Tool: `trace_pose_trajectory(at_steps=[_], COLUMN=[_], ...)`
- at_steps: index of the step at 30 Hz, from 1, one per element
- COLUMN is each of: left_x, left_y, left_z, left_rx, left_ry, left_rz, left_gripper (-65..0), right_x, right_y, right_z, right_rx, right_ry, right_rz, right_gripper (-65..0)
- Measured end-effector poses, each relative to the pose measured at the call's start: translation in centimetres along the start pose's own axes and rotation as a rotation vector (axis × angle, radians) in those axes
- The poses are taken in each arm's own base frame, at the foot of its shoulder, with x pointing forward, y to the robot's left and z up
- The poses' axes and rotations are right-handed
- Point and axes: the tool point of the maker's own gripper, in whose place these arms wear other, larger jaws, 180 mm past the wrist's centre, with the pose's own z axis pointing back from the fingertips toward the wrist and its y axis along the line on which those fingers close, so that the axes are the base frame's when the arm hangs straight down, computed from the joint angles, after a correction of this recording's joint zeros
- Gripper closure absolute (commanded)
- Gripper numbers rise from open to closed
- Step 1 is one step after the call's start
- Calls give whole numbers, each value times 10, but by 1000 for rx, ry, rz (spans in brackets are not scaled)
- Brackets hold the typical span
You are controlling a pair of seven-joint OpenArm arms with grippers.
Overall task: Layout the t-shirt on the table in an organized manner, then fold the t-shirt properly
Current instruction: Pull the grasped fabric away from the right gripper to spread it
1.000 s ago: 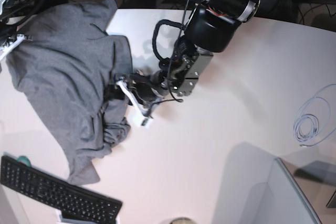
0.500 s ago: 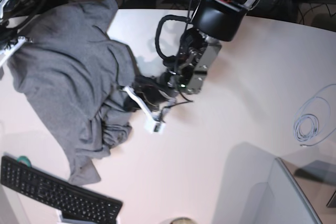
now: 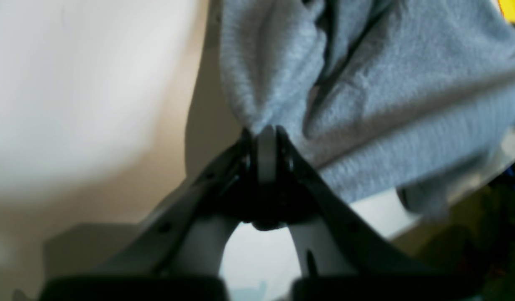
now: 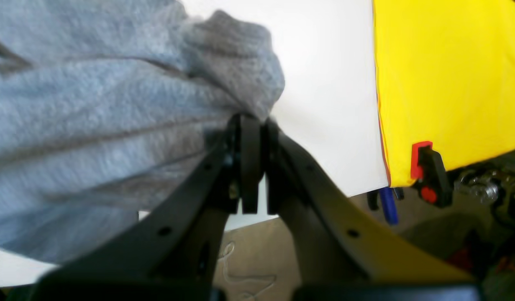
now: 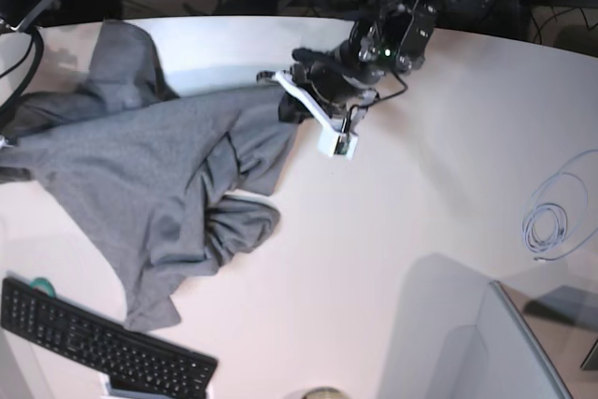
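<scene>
Both hands pinch the grey t-shirt (image 5: 149, 184), the left hand (image 5: 291, 105) near the table's (image 5: 448, 193) middle and the right hand (image 4: 251, 121) at the far left, so a hard pull could make the bunched cloth slip out.

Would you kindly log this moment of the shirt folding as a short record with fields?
garment: t-shirt, grey, crumpled, stretched between both arms
surface: table, white
left gripper: shut on a fold of the shirt
right gripper: shut on a bunched shirt edge
folding: not yet begun; shirt not laid flat
nearby: keyboard at the near edge, coiled cable at the side
</scene>
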Motion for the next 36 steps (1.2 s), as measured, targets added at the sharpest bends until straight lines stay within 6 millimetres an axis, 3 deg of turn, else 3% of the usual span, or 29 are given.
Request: trace_pose_trajectory(at_steps=[3,8,12,13,14,16,18,21,24,27,30,34,36], left_x=[-9,-47,-61,-60,-61,-55,-49,-47,-34,-1,28,40,40], left_y=[-5,-22,-11,-3,6,13,10,11,29,37,32,49,53], left_z=[3,9,16,18,21,28,36,46,49,39,20,-14,-30], left_rx=[-8,-52,-26,-8,16,37,32,34,81,87,16,-24,-9], left_ry=[7,96,121,118,117,96,69,54,23,-36,-90,-49,-15], left_rz=[21,-22,7,17,24,24,28,48,49,22,116,268,265], left_gripper=[0,0,0,-16,-109,-316,-467,-615,-632,-632,-630,-630,-630], right_x=[-4,-14,-23,-25,-27,-29,-27,-25,-28,-34,-29,-30,-30], right_y=[-1,4,7,9,11,11,11,10,9,10,9,10,9], right_z=[0,-11,-18,-21,-22,-23,-23,-23,-24,-24,-24,-25,-25], right_rx=[-5,22,39,48,54,56,55,52,48,49,48,49,47], right_ry=[9,47,81,87,94,102,96,82,79,93,66,68,68], right_rz=[-6,-21,-26,-29,-30,-30,-29,-28,-21,-18,-19,-18,-18], right_gripper=[0,0,0,0,0,0,0,0,0,0,0,0,0])
